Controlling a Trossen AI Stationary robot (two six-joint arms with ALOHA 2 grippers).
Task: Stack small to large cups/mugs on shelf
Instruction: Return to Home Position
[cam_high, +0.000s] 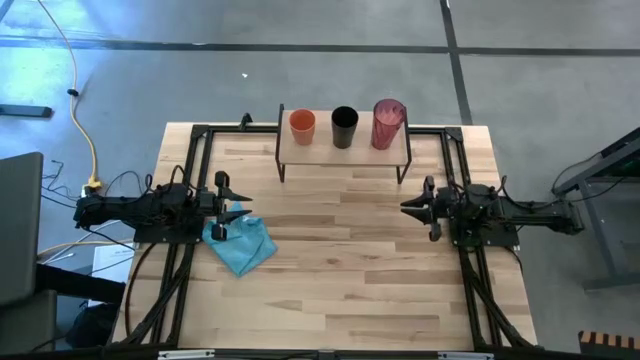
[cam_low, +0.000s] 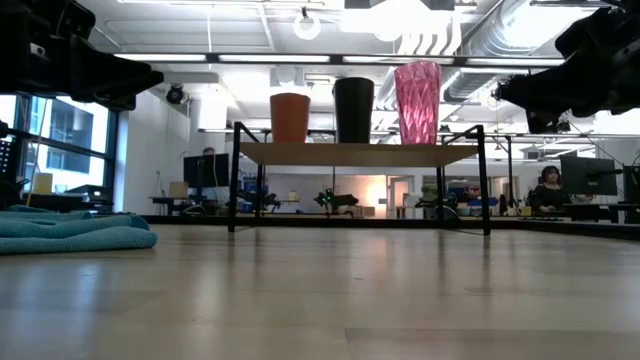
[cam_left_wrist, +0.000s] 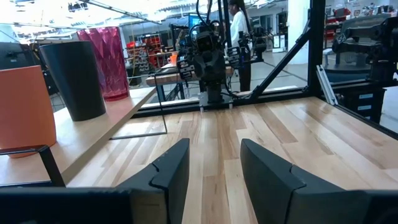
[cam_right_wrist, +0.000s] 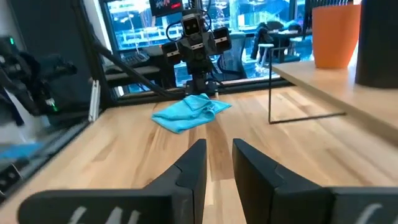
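Three cups stand upright in a row on the shelf (cam_high: 343, 152) at the table's far edge: the short orange cup (cam_high: 302, 125) on the left, the black cup (cam_high: 344, 127) in the middle, the tall pink ribbed tumbler (cam_high: 388, 123) on the right. In the low view the orange cup (cam_low: 290, 117), black cup (cam_low: 353, 110) and tumbler (cam_low: 418, 101) rest by their bases on the board. My left gripper (cam_high: 238, 201) hovers open at the table's left, above the blue cloth. My right gripper (cam_high: 408, 207) hovers open at the table's right. Both are well short of the shelf.
A crumpled light blue cloth (cam_high: 241, 243) lies on the table just below my left gripper. A black metal frame (cam_high: 195, 140) runs along the table's edges. Bare wood lies between the two grippers and toward the near edge. People and desks show in the room behind.
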